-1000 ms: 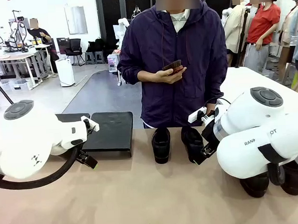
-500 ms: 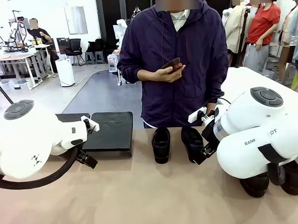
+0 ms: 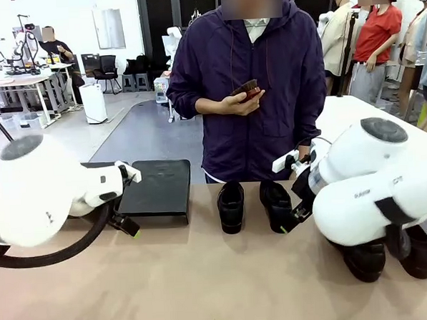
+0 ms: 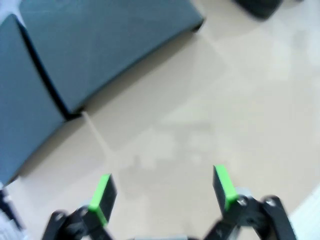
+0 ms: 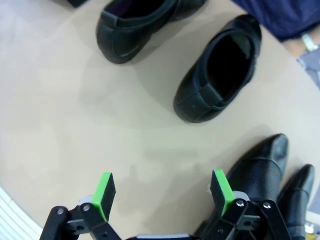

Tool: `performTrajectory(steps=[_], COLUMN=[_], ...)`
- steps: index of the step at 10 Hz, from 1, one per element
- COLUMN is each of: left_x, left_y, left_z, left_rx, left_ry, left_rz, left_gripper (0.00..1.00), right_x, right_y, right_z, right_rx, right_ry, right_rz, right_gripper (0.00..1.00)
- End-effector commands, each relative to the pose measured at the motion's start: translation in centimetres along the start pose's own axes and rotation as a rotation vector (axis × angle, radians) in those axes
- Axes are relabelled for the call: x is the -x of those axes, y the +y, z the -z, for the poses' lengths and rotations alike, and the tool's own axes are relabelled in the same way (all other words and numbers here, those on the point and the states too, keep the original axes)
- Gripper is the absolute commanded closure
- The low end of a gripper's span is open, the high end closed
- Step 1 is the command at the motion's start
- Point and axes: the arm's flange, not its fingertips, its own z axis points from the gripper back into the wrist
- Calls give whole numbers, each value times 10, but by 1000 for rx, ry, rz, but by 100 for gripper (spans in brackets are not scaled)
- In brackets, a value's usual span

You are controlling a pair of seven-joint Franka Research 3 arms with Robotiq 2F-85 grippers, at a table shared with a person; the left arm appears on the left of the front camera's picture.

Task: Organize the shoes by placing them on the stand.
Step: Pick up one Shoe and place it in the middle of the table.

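Note:
The black stand [image 3: 154, 188] lies at the table's far left with nothing on it; in the left wrist view its two sections [image 4: 100, 45] fill the upper left. Two glossy black shoes [image 3: 231, 206] [image 3: 277, 203] stand side by side at the far middle, before the person. Another pair [image 3: 365, 259] [image 3: 419, 253] sits at the right, partly hidden under my right arm. My left gripper [image 4: 162, 192] hangs open over bare table beside the stand's near edge. My right gripper [image 5: 161, 192] is open above the table, short of the middle pair [image 5: 137, 27] [image 5: 220, 70], with the other pair [image 5: 260, 170] beside its right finger.
A person in a dark hoodie [image 3: 249, 79] stands at the far edge, holding a phone [image 3: 247, 92] in one hand. The bare tan tabletop [image 3: 205, 282] stretches across the near half between my arms. A white table [image 3: 354, 113] stands at the far right.
Both arms have shifted slightly, both rising a little. The shoes and the stand have not moved.

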Motion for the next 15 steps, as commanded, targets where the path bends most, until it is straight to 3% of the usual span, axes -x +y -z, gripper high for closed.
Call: performTrajectory(steps=[1,3,4,7,8,11,12,13,15], left_x=[-9,-11,-9,35,51,83,79,80,80], left_y=[21,41,56,87,87,91,96,94,94], left_z=[-76,-161,-206,-331,-351,-364,-358,-382,-382], left_rx=[142,183,164,175,143,70,21,69,69], left_ry=[83,25,7,-168,-207,-313,-317,-274,-274], left_rz=[-59,-61,-58,-95,-117,-223,-248,-188,-188], left_gripper=[0,0,0,0,0,0,0,0,0], right_x=[-11,-3,11,81,104,134,132,132,132], right_y=[-25,-41,-43,-72,-81,-97,-89,-89,-89], right_z=[-66,-152,-200,-328,-356,-372,-388,-388,-388], right_rx=[-84,-38,-36,56,76,124,82,82,82], right_ry=[23,-8,-47,-161,-207,-224,-246,-246,-246], right_rz=[80,189,167,278,339,447,397,397,397], right_gripper=[0,0,0,0,0,0,0,0,0])
